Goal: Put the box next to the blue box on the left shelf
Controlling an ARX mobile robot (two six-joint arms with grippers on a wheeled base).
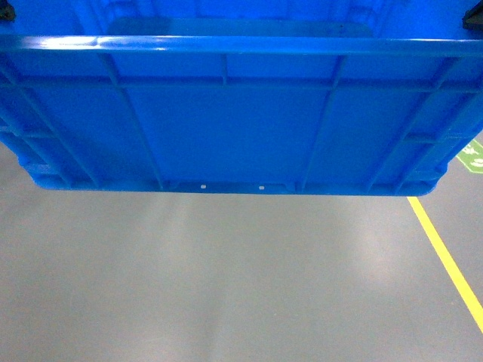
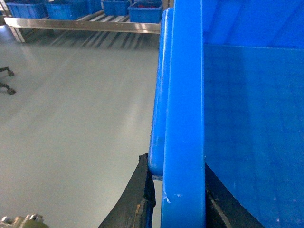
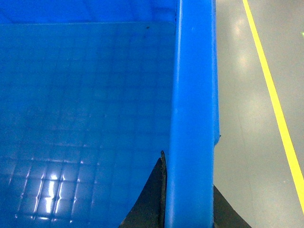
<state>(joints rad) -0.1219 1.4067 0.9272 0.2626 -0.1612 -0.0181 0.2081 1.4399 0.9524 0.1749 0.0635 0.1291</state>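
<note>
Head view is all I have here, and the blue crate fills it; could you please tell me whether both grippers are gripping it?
Observer: Yes. The left gripper clamps the box by its left rim, one finger on each side of the wall.
Operator: And the right one, please?
Observer: The right gripper straddles the right rim likewise.
Operator: Is the shelf anywhere in sight?
Observer: The left wrist view shows the left shelf across the floor, with blue boxes on it.

The right claw clamps the blue crate's thick rim, one black finger inside against the gridded wall, the other outside. Beyond it, a yellow line crosses the grey floor.
</note>
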